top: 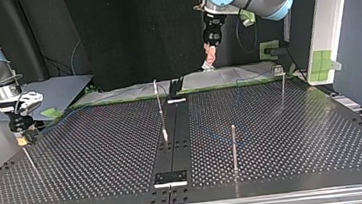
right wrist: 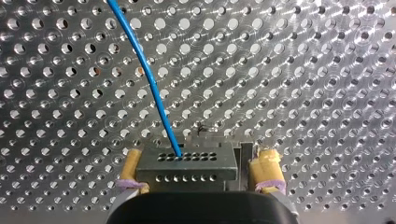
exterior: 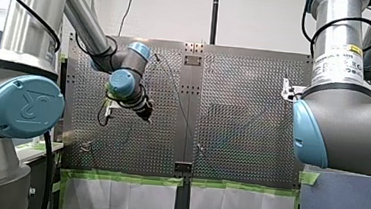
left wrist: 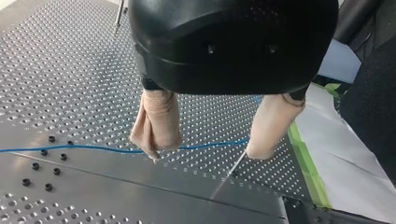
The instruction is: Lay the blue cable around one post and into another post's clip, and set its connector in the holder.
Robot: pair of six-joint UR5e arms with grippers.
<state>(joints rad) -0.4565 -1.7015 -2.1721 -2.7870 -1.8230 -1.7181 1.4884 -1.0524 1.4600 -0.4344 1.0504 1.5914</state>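
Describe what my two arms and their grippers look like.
Both arms are silver tubes with light-blue joint caps; my left arm carries a logo and black cables, my right arm a white label. My left gripper is black with beige pads; my right gripper has yellow pads.

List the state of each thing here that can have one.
Left gripper: open, empty, above the cable.
Right gripper: at the connector; grip unclear.
Cable: lying on the table, one end in the connector.
Connector: cable plugged into it.
Posts: upright.
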